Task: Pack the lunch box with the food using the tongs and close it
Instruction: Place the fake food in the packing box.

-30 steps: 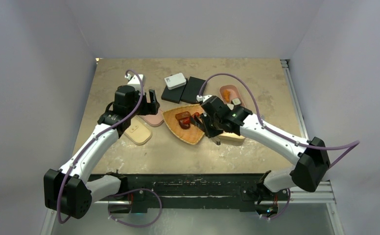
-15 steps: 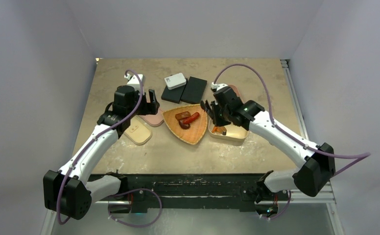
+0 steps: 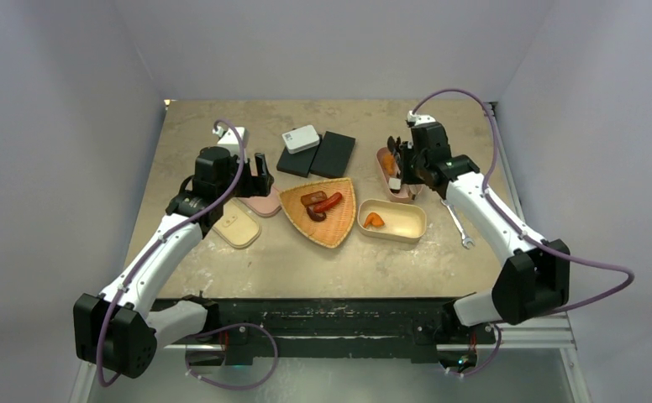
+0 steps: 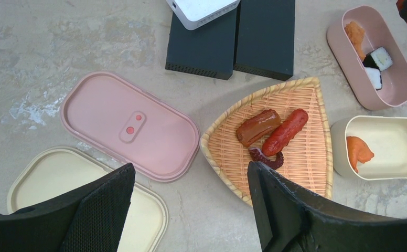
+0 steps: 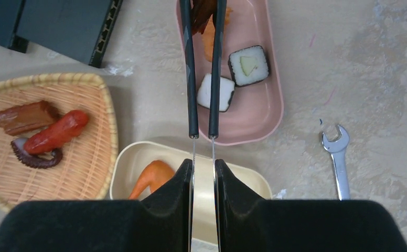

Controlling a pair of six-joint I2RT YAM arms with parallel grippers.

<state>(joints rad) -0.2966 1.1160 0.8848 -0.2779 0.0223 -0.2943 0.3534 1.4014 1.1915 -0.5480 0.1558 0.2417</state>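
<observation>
Over pink box (image 5: 275,105), right tool (image 5: 203,165) clamps tongs (image 5: 191,79), seemingly pinching brown piece (image 5: 201,10) (hidden overhead); left tool (image 4: 191,168) spread.

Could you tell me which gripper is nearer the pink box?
Right. The right gripper hangs just beside the pink box, tongs reaching over it; the left gripper is far across, near the pink lid.

Looks like a robotics lab test cell: blank white walls (image 3: 54,126) box in a scuffed bench (image 3: 323,269), cabled arms (image 3: 159,250) bolted to its edge.
</observation>
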